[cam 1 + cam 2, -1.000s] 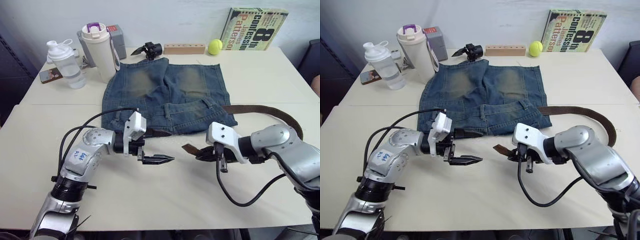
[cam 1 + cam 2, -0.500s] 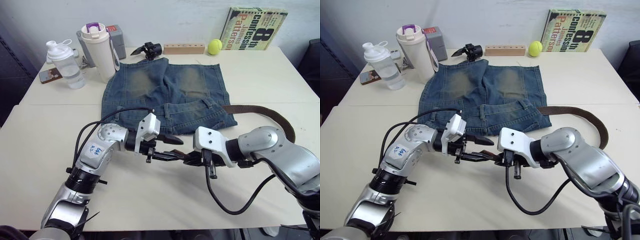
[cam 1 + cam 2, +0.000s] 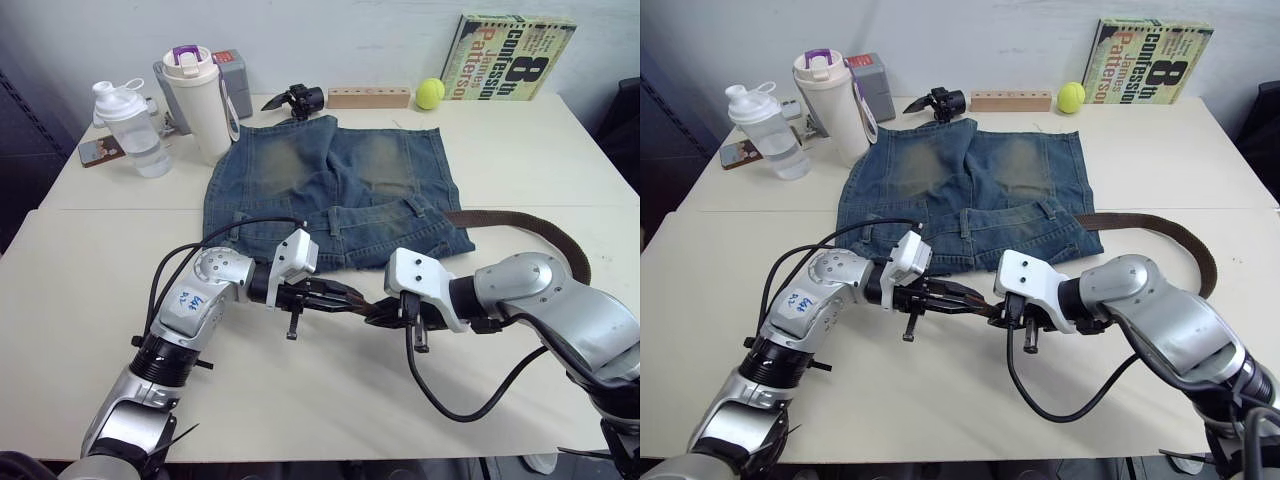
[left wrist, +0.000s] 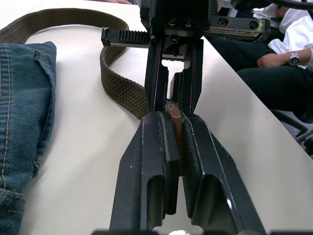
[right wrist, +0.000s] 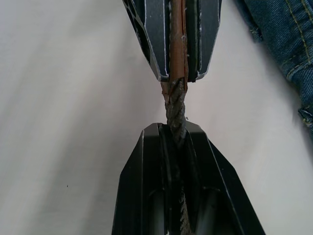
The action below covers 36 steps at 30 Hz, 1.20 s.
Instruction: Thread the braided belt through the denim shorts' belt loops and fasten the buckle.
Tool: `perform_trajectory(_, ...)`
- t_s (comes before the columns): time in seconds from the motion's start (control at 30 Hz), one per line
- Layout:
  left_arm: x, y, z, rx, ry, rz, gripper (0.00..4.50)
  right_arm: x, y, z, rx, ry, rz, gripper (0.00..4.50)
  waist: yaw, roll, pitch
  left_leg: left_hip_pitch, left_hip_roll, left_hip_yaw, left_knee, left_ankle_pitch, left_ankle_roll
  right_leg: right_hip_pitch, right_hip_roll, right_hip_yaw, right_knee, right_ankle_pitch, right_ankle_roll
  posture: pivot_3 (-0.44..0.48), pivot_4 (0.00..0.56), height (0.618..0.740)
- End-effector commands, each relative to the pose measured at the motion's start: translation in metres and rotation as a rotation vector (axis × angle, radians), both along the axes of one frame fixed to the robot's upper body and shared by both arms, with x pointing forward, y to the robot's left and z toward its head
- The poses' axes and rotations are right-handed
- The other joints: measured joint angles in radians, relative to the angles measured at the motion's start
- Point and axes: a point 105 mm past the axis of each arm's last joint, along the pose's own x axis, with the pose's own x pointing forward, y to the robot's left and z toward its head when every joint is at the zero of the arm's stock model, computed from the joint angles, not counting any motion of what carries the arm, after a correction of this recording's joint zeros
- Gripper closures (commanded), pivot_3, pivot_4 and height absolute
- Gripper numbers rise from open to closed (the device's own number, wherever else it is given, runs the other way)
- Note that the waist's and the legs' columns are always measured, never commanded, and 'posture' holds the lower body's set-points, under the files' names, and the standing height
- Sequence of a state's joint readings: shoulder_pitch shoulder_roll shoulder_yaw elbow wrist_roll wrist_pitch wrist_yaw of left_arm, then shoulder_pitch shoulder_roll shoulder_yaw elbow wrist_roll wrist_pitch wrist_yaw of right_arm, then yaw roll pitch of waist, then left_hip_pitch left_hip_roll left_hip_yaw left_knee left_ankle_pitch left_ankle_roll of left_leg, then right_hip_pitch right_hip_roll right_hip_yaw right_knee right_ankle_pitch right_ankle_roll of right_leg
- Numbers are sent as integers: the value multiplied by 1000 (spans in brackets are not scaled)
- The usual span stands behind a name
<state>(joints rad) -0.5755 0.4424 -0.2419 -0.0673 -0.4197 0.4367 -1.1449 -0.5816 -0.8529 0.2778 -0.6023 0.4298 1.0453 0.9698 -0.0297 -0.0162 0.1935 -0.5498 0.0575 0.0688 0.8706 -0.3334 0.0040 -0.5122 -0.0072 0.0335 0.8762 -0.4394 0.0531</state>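
Observation:
The denim shorts (image 3: pixel 340 180) lie flat mid-table, waistband toward me, with a belt loop (image 3: pixel 237 223) near its left end. The braided belt (image 3: pixel 540 225) curves from the shorts' right side round behind my right arm; the buckle is hidden. Just in front of the waistband, my two grippers meet tip to tip. My right gripper (image 5: pixel 176 131) is shut on the braided part right behind the tan leather tip (image 4: pixel 174 122). My left gripper (image 4: pixel 174 117) is shut on that tip, its fingers (image 3: pixel 335 295) pointing right.
Along the table's far edge stand a clear shaker bottle (image 3: pixel 130 125), a white tumbler (image 3: pixel 200 100), a grey box (image 3: pixel 236 78), a phone (image 3: pixel 98 151), a black tool (image 3: pixel 297 99), a wooden block (image 3: pixel 368 97), a tennis ball (image 3: pixel 431 93) and a book (image 3: pixel 507 57). A seated person (image 4: pixel 288 54) is beside the table.
My left gripper moved right to meet the right one and shut on the belt's leather tip. My right gripper carried the belt end leftward and kept its grip.

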Motion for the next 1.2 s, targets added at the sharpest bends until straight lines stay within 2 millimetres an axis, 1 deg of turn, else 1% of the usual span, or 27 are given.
perform_trajectory(0.03,3,0,5,-53,40,50,4500,14,-1,22,57,-117,-48,3581,0,0,0,0,0,0,0,0,0,0,0,0,0,0,0,0,150,657)
perform_trajectory(0.07,4,0,6,-59,45,61,4500,15,-1,23,62,-123,-50,3372,0,0,0,0,0,0,0,0,0,0,0,0,0,0,0,0,150,657)
perform_trajectory(0.1,6,1,6,-75,58,82,4500,17,-2,27,85,-127,-70,2872,0,0,0,0,0,0,0,0,0,0,0,0,0,0,0,0,150,657)
perform_trajectory(0.13,8,2,6,-88,67,103,4500,19,-2,29,99,-128,-82,2505,0,0,0,0,0,0,0,0,0,0,0,0,0,0,0,0,150,657)
perform_trajectory(0.17,9,3,6,-95,73,116,4500,19,-3,30,109,-128,-93,1937,0,0,0,0,0,0,0,0,0,0,0,0,0,0,0,0,150,657)
perform_trajectory(0.27,9,8,-4,-95,113,159,4500,23,-8,40,163,-132,-148,387,-1,0,0,0,0,0,0,0,0,0,0,0,0,0,0,0,150,657)
perform_trajectory(0.3,10,11,-7,-107,138,196,4500,27,-17,49,210,-130,-206,28,-1,0,0,0,0,0,0,0,0,0,0,0,0,0,0,0,150,657)
perform_trajectory(0.33,11,13,-8,-115,155,221,4500,29,-22,54,243,-126,-245,28,-1,0,0,0,0,0,0,0,0,0,0,0,1,0,0,0,150,657)
perform_trajectory(0.4,17,25,-7,-195,249,323,4500,18,-36,66,348,-77,-294,28,1,0,0,0,0,0,0,0,0,0,0,0,1,0,0,0,150,657)
perform_trajectory(0.47,24,34,-2,-283,350,408,4500,3,-42,68,432,-2,-309,28,3,0,0,0,0,-1,0,0,0,1,0,0,1,0,1,0,150,657)
perform_trajectory(0.53,27,40,11,-421,488,460,4500,-19,-42,55,513,114,-309,28,5,-1,-1,0,1,-2,0,0,0,1,0,-2,1,0,1,0,150,657)
perform_trajectory(0.57,29,42,15,-455,528,471,4500,-24,-40,50,537,151,-318,28,3,-2,-1,0,1,-3,-1,0,0,3,0,-3,0,0,2,0,150,657)
perform_trajectory(0.6,25,43,18,-482,571,469,4500,-36,-35,39,591,220,-312,28,3,-2,-1,1,1,-4,-2,0,0,4,0,-3,-1,0,2,0,150,657)
perform_trajectory(0.63,19,43,19,-492,603,460,4500,-46,-25,27,648,287,-299,28,3,-2,-1,2,1,-4,-2,0,-1,5,0,-3,-1,0,2,0,150,657)
perform_trajectory(0.67,15,43,19,-497,631,455,4500,-54,-15,19,701,340,-291,28,1,-3,-2,3,1,-4,-3,1,-1,6,0,-3,-1,0,2,0,150,657)
perform_trajectory(0.7,15,44,20,-499,651,454,4500,-57,-8,16,739,371,-290,28,-2,-3,-2,4,1,-4,-4,1,-1,7,1,-3,-2,0,2,0,150,657)
perform_trajectory(0.73,15,47,23,-518,674,467,4500,-51,3,8,814,425,-339,28,-6,-1,-1,5,1,-4,-6,2,-3,7,1,-3,-2,0,2,0,150,657)
perform_trajectory(0.77,14,49,26,-536,694,469,4500,-40,13,0,875,476,-417,28,-13,-2,-1,5,1,-3,-6,3,-5,6,1,-2,-1,0,2,0,150,657)
perform_trajectory(0.8,10,49,29,-548,707,464,4500,-26,24,-5,963,532,-492,28,-22,-3,-2,6,1,-2,-7,4,-6,5,1,-1,0,1,1,0,150,657)
perform_trajectory(0.83,7,50,31,-554,716,459,4500,-17,32,-8,1016,574,-543,28,-27,-3,-2,7,2,-3,-9,6,-8,5,1,-1,-1,2,0,0,150,657)
perform_trajectory(0.87,6,51,30,-555,726,466,4500,-8,38,-10,1067,608,-581,28,-29,-2,-1,7,2,-2,-11,8,-9,4,2,-1,-1,3,-1,0,150,657)
perform_trajectory(0.93,6,53,28,-557,748,499,4500,12,42,-2,1210,627,-641,28,-26,-3,-1,6,1,0,-12,12,-7,2,1,-1,-3,6,-1,0,150,657)
perform_trajectory(1.0,7,53,28,-556,758,511,4500,27,35,9,1363,625,-676,28,-20,-3,-2,5,1,-1,-12,11,-6,1,2,-1,-3,6,-2,0,150,657)
perform_trajectory(1.07,7,52,30,-558,762,511,4500,36,25,15,1446,607,-703,28,-16,-3,-2,3,-1,-2,-12,10,-5,0,1,-1,-3,6,-1,0,150,657)
perform_trajectory(1.13,9,49,32,-562,764,513,4500,43,7,16,1501,573,-756,28,-16,-3,-2,1,-1,-1,-12,10,-4,-1,1,-1,-3,7,0,0,150,657)
perform_trajectory(1.2,12,44,32,-565,769,513,4500,44,-7,15,1495,536,-790,28,-17,-3,-2,0,-1,-1,-11,9,-4,-2,1,-1,-3,7,0,0,150,657)
